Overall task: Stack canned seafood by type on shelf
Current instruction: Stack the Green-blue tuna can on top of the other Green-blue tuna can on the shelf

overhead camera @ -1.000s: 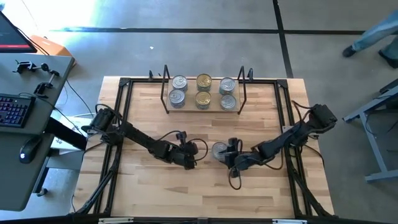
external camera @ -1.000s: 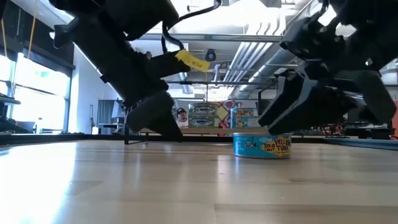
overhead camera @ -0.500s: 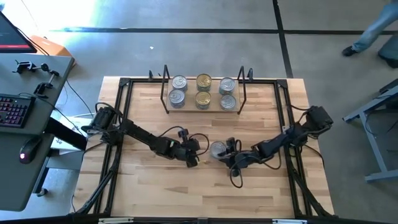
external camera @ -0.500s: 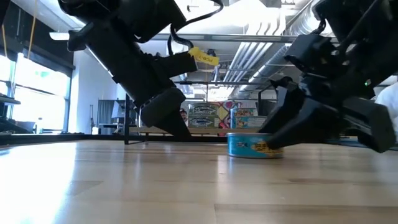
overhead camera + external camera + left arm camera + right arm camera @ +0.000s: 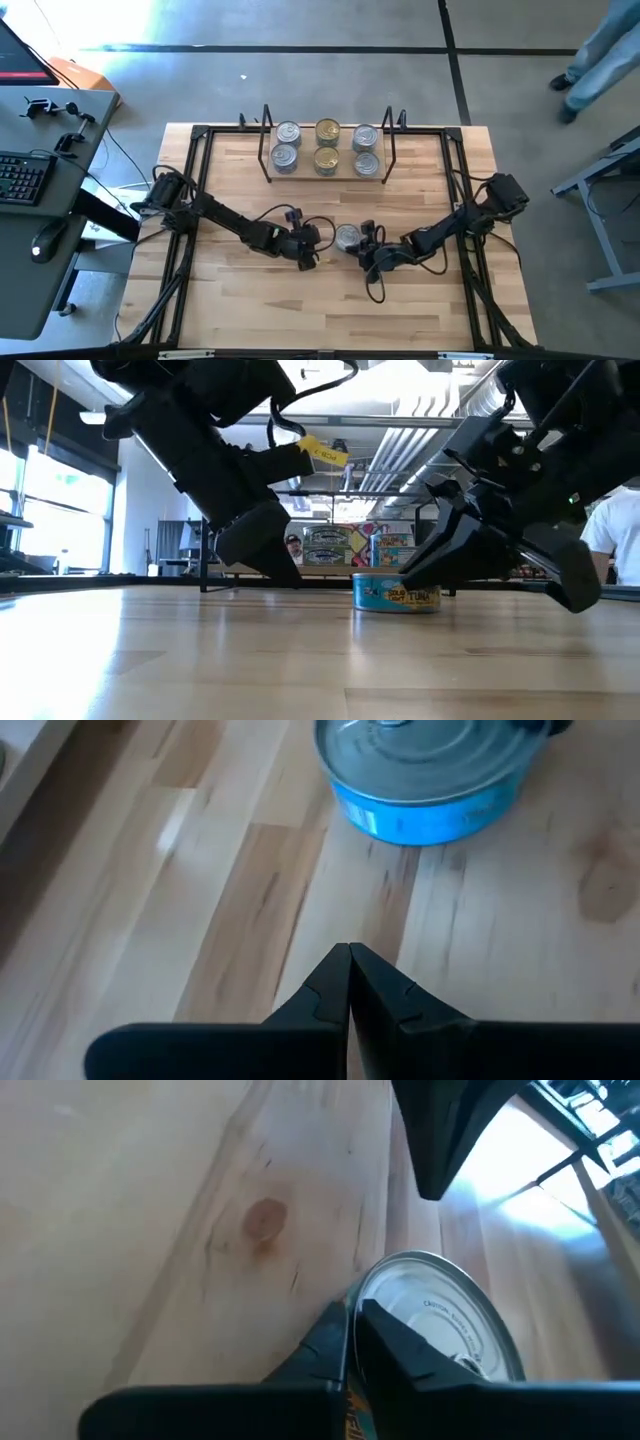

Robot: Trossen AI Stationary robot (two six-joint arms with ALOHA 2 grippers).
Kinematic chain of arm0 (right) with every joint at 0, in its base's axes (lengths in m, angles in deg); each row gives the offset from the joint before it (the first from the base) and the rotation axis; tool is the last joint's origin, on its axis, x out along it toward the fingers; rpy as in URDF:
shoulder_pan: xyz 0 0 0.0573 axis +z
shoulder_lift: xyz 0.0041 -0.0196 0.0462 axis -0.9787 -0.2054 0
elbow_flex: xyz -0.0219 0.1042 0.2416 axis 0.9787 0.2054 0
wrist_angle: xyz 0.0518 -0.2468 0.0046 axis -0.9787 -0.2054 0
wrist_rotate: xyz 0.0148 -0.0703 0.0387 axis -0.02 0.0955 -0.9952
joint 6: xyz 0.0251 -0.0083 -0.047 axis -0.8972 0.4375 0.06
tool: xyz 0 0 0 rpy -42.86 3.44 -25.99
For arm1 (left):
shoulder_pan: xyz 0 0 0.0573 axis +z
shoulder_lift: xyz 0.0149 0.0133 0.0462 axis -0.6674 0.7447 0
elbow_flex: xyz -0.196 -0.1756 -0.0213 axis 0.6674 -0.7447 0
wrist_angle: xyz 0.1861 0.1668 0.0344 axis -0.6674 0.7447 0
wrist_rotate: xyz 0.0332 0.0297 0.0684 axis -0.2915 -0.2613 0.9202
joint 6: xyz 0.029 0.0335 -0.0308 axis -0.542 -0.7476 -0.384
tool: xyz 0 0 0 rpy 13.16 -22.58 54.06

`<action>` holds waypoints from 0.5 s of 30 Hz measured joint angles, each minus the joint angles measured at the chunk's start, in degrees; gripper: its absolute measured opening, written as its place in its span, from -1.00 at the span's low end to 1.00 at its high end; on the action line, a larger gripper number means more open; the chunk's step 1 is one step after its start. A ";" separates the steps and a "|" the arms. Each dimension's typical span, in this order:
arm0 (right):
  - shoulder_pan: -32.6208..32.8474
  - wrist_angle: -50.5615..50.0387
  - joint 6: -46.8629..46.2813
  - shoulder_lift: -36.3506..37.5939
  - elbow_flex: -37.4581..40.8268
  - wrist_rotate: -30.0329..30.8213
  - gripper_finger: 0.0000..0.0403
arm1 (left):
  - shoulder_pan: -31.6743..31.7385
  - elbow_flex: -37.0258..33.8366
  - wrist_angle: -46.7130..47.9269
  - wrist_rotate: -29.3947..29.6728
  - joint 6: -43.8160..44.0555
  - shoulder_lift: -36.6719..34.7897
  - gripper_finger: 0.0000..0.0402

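One loose tin of canned seafood (image 5: 347,237), with a silver lid and a blue label, stands flat on the table top between my two grippers. It also shows in the low view (image 5: 396,593). My right gripper (image 5: 362,250) is shut and lies against the tin's right side. My left gripper (image 5: 318,250) is shut too and hangs just left of the tin, with a gap between its tips (image 5: 348,955) and the tin (image 5: 430,770). The shelf (image 5: 326,172) at the far middle carries several tins in two rows, silver lids at both ends and gold lids in the middle. My right gripper meets the tin with its shut fingertips (image 5: 350,1320) at the lid's rim (image 5: 372,1285), on the side facing that arm. The fingers slant down from the table's right and near side. The tin stands flat on the table, lid up.
Black wire frames (image 5: 266,140) stand at both ends of the shelf. A black rail frame (image 5: 200,160) runs round the table top. A desk with a keyboard (image 5: 20,175) is beyond the table's left edge. A person (image 5: 600,50) walks at the far right.
My right gripper has sunk toward the table, edged toward the table's left and shut, its fingers no longer either side of the tin. The tin has slid a little along the table toward the left gripper, staying flat.
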 joint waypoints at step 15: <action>0.33 -17.08 9.78 -0.83 -14.48 9.00 -1.00 | -2.82 0.04 17.02 5.39 14.19 -0.32 -1.00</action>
